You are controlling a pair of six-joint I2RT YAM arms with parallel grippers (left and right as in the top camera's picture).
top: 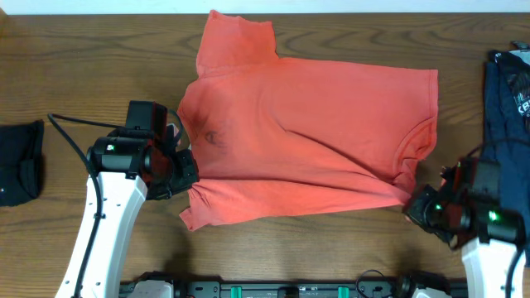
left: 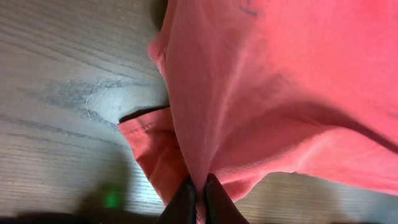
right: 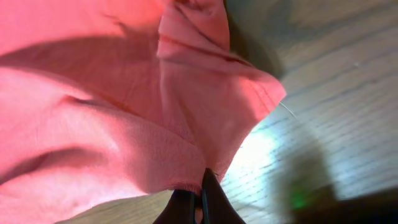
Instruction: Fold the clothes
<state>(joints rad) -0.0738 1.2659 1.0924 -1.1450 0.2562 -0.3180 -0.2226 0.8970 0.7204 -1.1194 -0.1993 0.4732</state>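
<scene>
The coral-red T-shirt lies spread across the middle of the wooden table, neck end to the left and hem to the right. 1 sleeve points up toward the far table edge and almost reaches it; the other sleeve lies at the lower left, rumpled. The shirt's right edge runs fairly straight, then bunches into folds at its lower right corner. The front edge slants slightly and leaves a band of bare wood between the cloth and the arm bases. On the left, open wood separates the shirt from a small black garment at the table's left edge. On the right only a narrow strip of wood parts the hem from a navy printed shirt, which runs out of view at the right

The left gripper sits at the shirt's lower left, by the sleeve; its 2 fingers are pressed together with a ridge of red fabric pinched between them, the cloth pulled up into a fold above the wood. The right gripper is at the lower right corner, jaws likewise closed tight on the gathered hem, which fans out from the tips
</scene>
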